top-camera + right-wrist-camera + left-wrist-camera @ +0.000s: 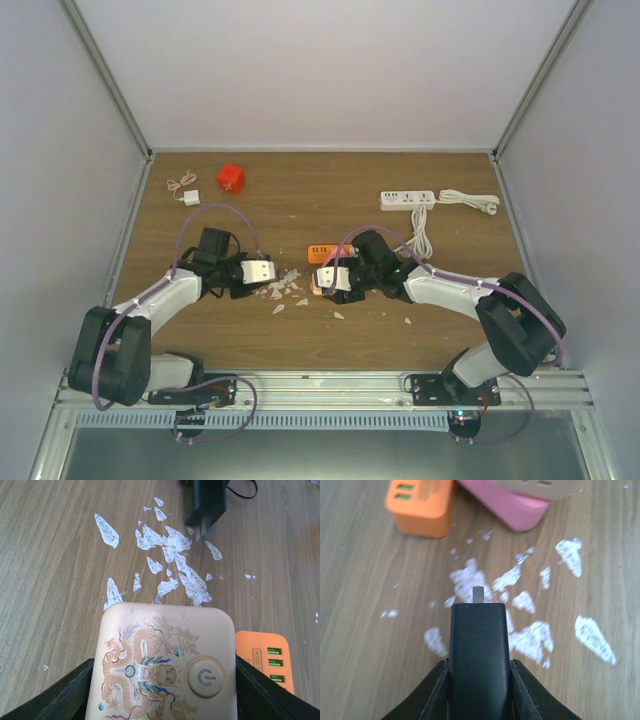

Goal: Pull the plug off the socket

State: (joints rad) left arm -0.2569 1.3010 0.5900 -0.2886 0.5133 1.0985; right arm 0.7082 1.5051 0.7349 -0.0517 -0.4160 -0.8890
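At the middle of the table (300,195), the left jaws are set narrow on a black plug (480,650) and grip its body on both flanks. Its metal prong (478,594) sticks out at 12 o'clock in the left wrist view and touches nothing. The right jaws stand wide around a beige socket (165,665) printed with a dragon and bearing a round power button (206,677); they clamp its two sides. In the left wrist view the socket's lower part shows pink.

The plug is out of the socket. The two are apart, with wood and a scatter of white flecks (170,555) between them. In the right wrist view the plug sits at 12 o'clock of the socket, prong toward it, with a black cable (245,490) behind it. In the top view the left jaws are at 9 o'clock of the right jaws, near them, and the two arms meet tip to tip.

Just beside the socket, at its 11 o'clock in the top view, lies an orange USB charger block (320,253) with green ports; I cannot tell whether the two touch. Farther out, at 1 o'clock of the right jaws, a white power strip (408,200) lies near the far edge with its white cord (425,235) looped beside it. At 11 o'clock of the left jaws, well apart, sit a red cube (232,178) and a small white charger (191,197) with a pale cable (180,184).
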